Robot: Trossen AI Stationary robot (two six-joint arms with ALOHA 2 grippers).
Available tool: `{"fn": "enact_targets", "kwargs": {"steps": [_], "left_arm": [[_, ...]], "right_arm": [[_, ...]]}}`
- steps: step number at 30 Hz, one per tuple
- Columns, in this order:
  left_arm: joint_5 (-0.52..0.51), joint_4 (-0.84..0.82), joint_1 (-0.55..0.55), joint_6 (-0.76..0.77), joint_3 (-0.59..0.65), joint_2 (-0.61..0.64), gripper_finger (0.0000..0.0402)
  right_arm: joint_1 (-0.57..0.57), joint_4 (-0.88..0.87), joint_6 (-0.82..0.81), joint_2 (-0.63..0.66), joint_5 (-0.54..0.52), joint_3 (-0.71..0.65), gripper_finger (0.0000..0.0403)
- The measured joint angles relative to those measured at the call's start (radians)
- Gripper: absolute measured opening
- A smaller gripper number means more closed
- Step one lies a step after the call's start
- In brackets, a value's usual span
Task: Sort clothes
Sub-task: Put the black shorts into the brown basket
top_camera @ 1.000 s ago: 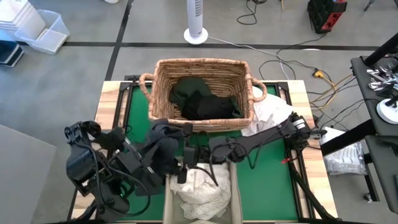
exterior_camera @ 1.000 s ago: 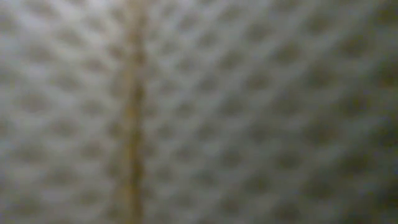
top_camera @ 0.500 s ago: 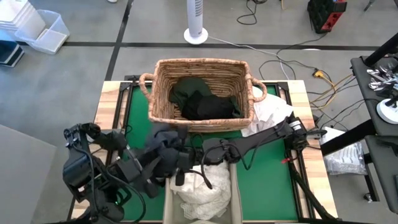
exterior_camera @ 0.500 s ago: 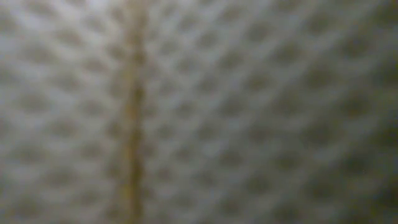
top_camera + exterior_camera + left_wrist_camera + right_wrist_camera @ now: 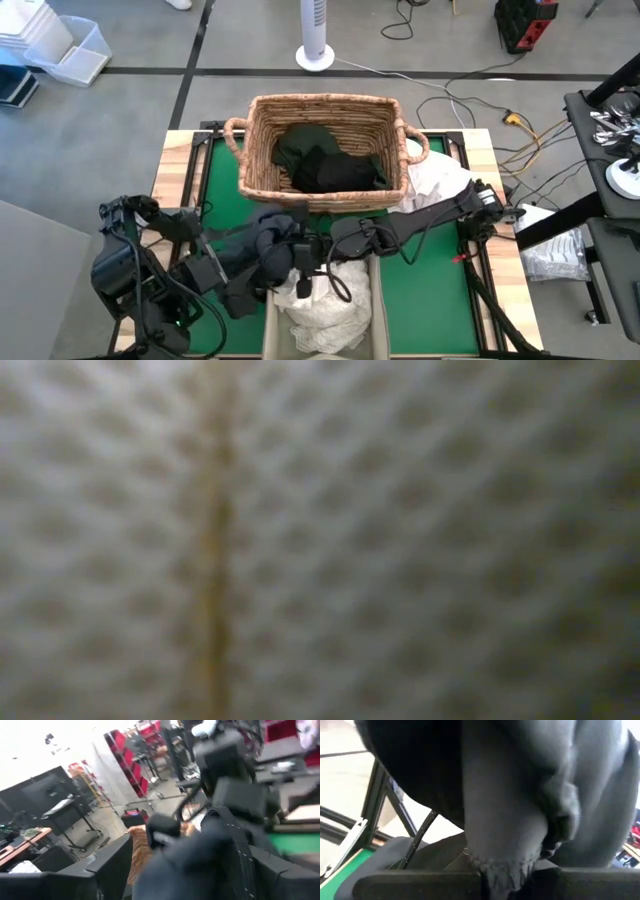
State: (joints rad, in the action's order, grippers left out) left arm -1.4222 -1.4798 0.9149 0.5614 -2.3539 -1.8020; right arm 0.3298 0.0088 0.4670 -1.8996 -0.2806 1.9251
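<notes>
A dark grey garment hangs above the green mat between my two grippers, near the table's near edge. My right gripper reaches in level from the right and is shut on it. My left gripper comes from the near left. Its fingers stand wide open on either side of the garment. Dark green and black clothes lie in the wicker basket. White clothes fill a bin at the near edge. My right gripper holds a bunched part of the dark grey garment, coming level from the table's right. Its own body hides the contact in the high view. In the right wrist view the cloth hangs close before the fingers, a hemmed edge lowest. The garment is clear of the mat. Whether my left gripper's open fingers touch the garment, I cannot tell.
A white garment lies at the basket's right end, under my right arm. The bin of white clothes stands right under the grippers. A blurred patterned surface fills the low view. Bare mat shows to the bin's right.
The dark grey garment has sagged and stretched toward the near left, while its end at my right gripper has stayed in place. My left arm has swung a little toward the table's near left corner.
</notes>
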Motion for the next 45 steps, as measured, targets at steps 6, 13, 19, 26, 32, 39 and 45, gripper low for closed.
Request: {"fn": "enact_targets", "kwargs": {"steps": [6, 13, 19, 26, 32, 39, 45], "left_arm": [[0.157, -0.088, 0.006, 0.048, 0.005, 0.024, 0.0269], [0.295, -0.092, 0.008, 0.036, 0.006, 0.033, 0.0265], [0.423, -0.091, 0.014, 0.064, 0.006, 0.035, 0.0265], [0.528, -0.092, 0.014, 0.139, 0.007, 0.035, 0.0265], [0.558, -0.091, 0.014, 0.146, 0.011, 0.034, 0.0265], [0.605, -0.091, 0.014, 0.165, 0.028, 0.034, 0.0265], [0.630, -0.091, 0.014, 0.195, 0.062, 0.033, 0.0265]], "right_arm": [[0.003, -0.150, -0.053, 0.075, 0.094, 0.000, 0.0014], [0.006, -0.289, -0.089, 0.165, 0.150, -0.002, 0.0013], [0.006, -0.390, -0.113, 0.270, 0.150, -0.004, 0.0013], [0.006, -0.415, -0.071, 0.372, 0.068, -0.006, 0.0013], [-0.008, -0.354, -0.013, 0.424, 0.019, -0.006, 0.0013], [-0.059, -0.283, 0.052, 0.478, 0.005, -0.005, 0.0013], [-0.162, -0.222, 0.092, 0.497, -0.018, -0.003, 0.0013]]}}
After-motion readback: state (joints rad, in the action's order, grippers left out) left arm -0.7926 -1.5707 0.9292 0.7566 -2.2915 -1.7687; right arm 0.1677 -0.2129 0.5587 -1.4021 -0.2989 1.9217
